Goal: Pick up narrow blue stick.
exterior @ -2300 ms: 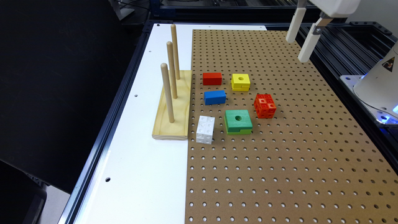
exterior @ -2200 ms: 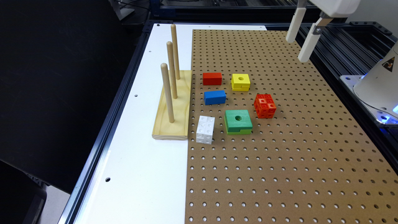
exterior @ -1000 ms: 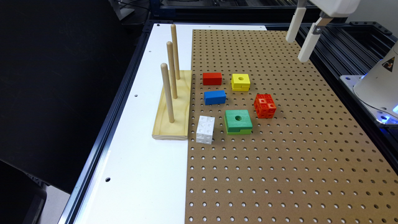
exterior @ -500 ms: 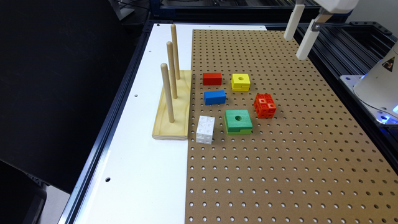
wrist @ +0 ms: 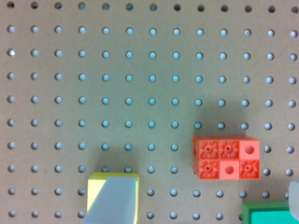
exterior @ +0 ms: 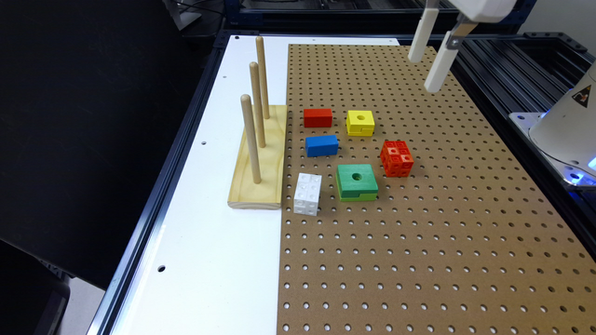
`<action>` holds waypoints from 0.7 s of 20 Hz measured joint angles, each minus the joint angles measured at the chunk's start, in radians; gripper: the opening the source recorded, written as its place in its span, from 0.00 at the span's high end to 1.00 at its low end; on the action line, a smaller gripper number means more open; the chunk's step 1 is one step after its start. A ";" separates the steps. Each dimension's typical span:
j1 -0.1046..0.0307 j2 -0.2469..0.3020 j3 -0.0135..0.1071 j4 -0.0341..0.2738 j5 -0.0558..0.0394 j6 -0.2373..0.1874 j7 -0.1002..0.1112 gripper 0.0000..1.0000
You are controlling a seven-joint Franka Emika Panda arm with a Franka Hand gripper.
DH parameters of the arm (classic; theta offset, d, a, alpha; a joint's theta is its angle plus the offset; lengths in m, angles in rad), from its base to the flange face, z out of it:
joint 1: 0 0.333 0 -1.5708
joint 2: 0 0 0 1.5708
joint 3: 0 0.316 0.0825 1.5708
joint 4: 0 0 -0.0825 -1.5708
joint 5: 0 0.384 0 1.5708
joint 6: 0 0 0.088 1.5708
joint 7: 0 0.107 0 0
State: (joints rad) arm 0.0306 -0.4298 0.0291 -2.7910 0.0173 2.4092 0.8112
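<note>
Hand (exterior: 430, 65) spread wide, grasping nothing, raised above the pegboard's far edge for a clear descent; narrow blue stick (exterior: 321, 145) flat on the bench between red block (exterior: 318, 117) and white cube (exterior: 307, 194).

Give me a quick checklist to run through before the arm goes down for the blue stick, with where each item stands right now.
1. Blue stick lying flat on the pegboard, nothing on top: ok.
2. Gaps around it: red block behind, white cube in front, both apart from it: ok.
3. Gripper above the stick: not ok, it hangs high over the far edge of the board, toward the exterior view's right.
4. Jaws apart and empty: ok.
5. Wooden peg stand close beside the stick; room for the jaws on that side: cannot tell.
</note>
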 joint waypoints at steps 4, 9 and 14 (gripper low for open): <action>0.000 0.054 0.001 0.046 0.0000 0.002 0.001 0.00; 0.000 0.088 0.001 0.077 0.0000 0.002 0.001 0.00; -0.001 0.101 0.001 0.094 0.0000 0.002 0.002 0.00</action>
State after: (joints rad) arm 0.0301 -0.3285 0.0304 -2.6971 0.0173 2.4117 0.8127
